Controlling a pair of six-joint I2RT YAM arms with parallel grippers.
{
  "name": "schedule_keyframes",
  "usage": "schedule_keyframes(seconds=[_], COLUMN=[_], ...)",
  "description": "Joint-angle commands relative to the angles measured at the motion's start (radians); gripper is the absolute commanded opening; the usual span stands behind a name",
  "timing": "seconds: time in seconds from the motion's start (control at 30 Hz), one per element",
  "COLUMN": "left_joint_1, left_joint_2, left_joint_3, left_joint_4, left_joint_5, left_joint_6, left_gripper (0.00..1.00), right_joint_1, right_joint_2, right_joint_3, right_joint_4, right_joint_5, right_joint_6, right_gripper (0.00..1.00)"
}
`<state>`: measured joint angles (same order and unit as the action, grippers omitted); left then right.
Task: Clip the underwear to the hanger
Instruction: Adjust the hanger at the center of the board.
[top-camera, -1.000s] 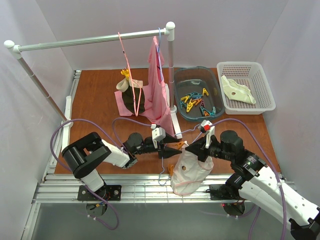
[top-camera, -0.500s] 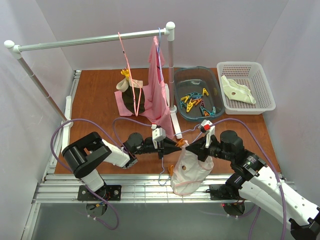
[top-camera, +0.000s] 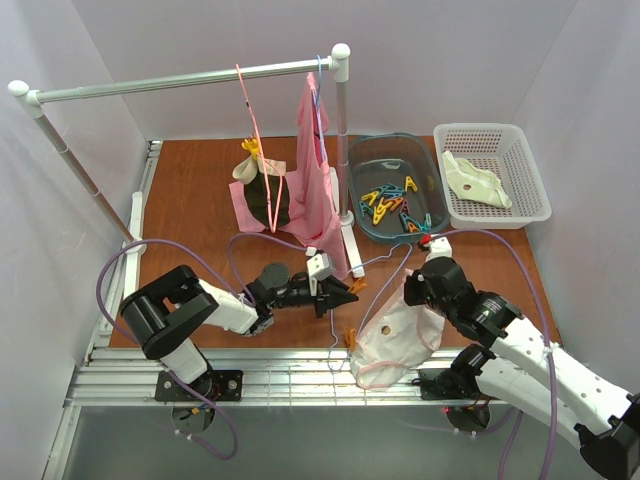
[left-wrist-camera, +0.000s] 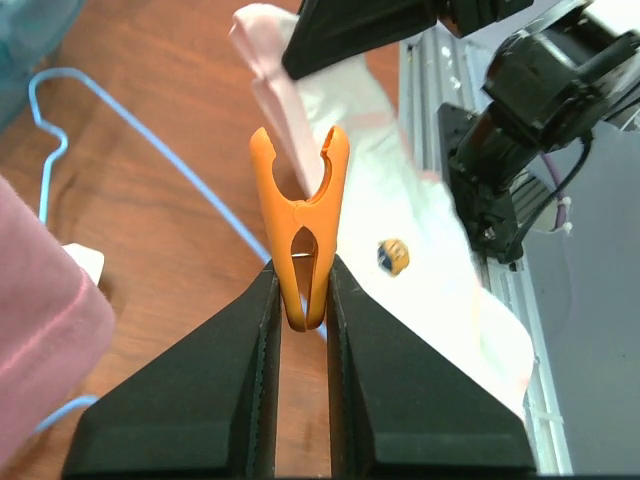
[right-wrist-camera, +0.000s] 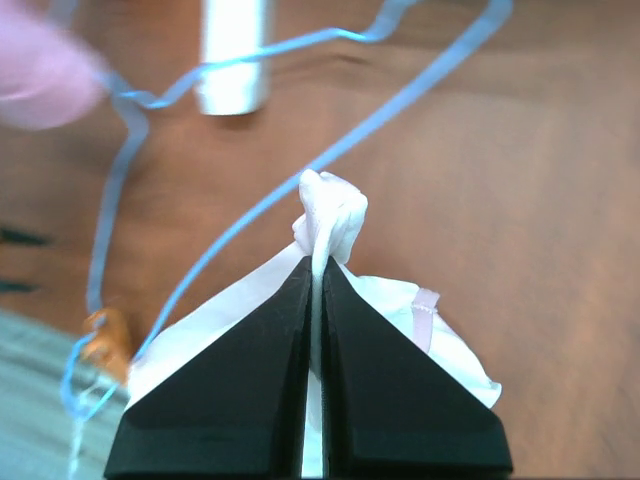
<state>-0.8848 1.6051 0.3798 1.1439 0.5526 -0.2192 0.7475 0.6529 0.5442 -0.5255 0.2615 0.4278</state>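
1. Looking down from the top cam: left gripper (top-camera: 349, 289) is pinched on an orange clothespin (top-camera: 356, 288), mid-table near the front edge. Right gripper (top-camera: 412, 290) is clamped on a bunched corner of the underwear (top-camera: 398, 335), which droops toward the front frame. The hanger (top-camera: 331, 342), thin light-blue wire, sits btwn the two arms, hook end toward the pink garment. A second orange peg (top-camera: 349, 337) sits at the underwear's left edge. Behind: rail (top-camera: 190, 80) w/ pink garment (top-camera: 315, 170), pink wire hanger (top-camera: 250, 130), dark olive underwear (top-camera: 270, 200); tub (top-camera: 388, 150) of coloured pegs; white basket (top-camera: 520, 150) w/ cream garment (top-camera: 476, 180).
2. Left wrist cam: fingers (left-wrist-camera: 200, 400) squeeze the clothespin's (left-wrist-camera: 300, 240) tail end, so its mouth gapes wide, aimed at the underwear's (left-wrist-camera: 420, 240) gathered edge. Can't tell if the mouth touches fabric. Hanger (left-wrist-camera: 180, 170) wire lies on the wood, running under the peg. Right gripper's black tip (left-wrist-camera: 370, 30) is at top, on the fabric.
3. Right wrist cam: jaws fully closed on a twisted tuft of the underwear (right-wrist-camera: 328, 215); right gripper (right-wrist-camera: 315, 268) has cloth spilling out both sides. Hanger (right-wrist-camera: 330, 160) wire passes just behind the tuft; second orange peg (right-wrist-camera: 105, 340) is on the wire, lower left.
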Motion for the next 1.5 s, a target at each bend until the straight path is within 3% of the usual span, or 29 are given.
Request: schedule_keyframes(seconds=[0.0, 0.03, 0.23, 0.4, 0.43, 0.47, 0.5, 0.57, 0.67, 0.87, 1.03, 1.47], left_joint_1=[0.01, 0.01, 0.01, 0.01, 0.01, 0.01, 0.01, 0.01, 0.01, 0.01, 0.01, 0.0], left_joint_2=[-0.024, -0.011, 0.071, 0.121, 0.128, 0.137, 0.142, 0.157, 0.168, 0.191, 0.257, 0.225], left_joint_3=[0.085, 0.12, 0.283, 0.355, 0.361, 0.364, 0.366, 0.361, 0.364, 0.453, 0.519, 0.449], left_joint_4=[-0.217, -0.322, -0.608, -0.687, -0.696, -0.696, -0.694, -0.678, -0.652, -0.707, -0.757, -0.717], left_joint_5=[-0.002, 0.009, 0.07, 0.102, 0.105, 0.107, 0.106, 0.099, 0.104, 0.115, 0.113, 0.026], left_joint_6=[0.007, 0.02, 0.078, 0.093, 0.098, 0.098, 0.098, 0.093, 0.078, 0.096, 0.118, 0.092], left_gripper=[0.07, 0.07, 0.06, 0.06, 0.06, 0.06, 0.06, 0.06, 0.05, 0.05, 0.05, 0.03], right_joint_1=[0.001, 0.001, -0.016, -0.031, -0.037, -0.037, -0.039, -0.039, -0.04, -0.059, -0.164, -0.327], right_joint_2=[0.062, 0.085, 0.193, 0.281, 0.303, 0.313, 0.326, 0.349, 0.349, 0.324, 0.384, 0.589], right_joint_3=[0.059, 0.053, -0.035, -0.018, -0.021, -0.024, -0.026, -0.024, -0.01, 0.002, -0.02, -0.055], right_joint_4=[-0.108, -0.114, -0.108, -0.099, -0.084, -0.074, -0.07, -0.058, -0.024, 0.09, 0.195, 0.456], right_joint_5=[0.287, 0.303, 0.395, 0.357, 0.342, 0.313, 0.303, 0.288, 0.274, 0.277, 0.225, 0.056], right_joint_6=[0.138, 0.15, 0.295, 0.331, 0.327, 0.327, 0.328, 0.333, 0.312, 0.256, 0.197, 0.098], right_gripper=[0.01, 0.01, 0.01, 0.02, 0.08, 0.22, 0.45, 0.6, 0.66, 0.67, 0.65, 0.5])
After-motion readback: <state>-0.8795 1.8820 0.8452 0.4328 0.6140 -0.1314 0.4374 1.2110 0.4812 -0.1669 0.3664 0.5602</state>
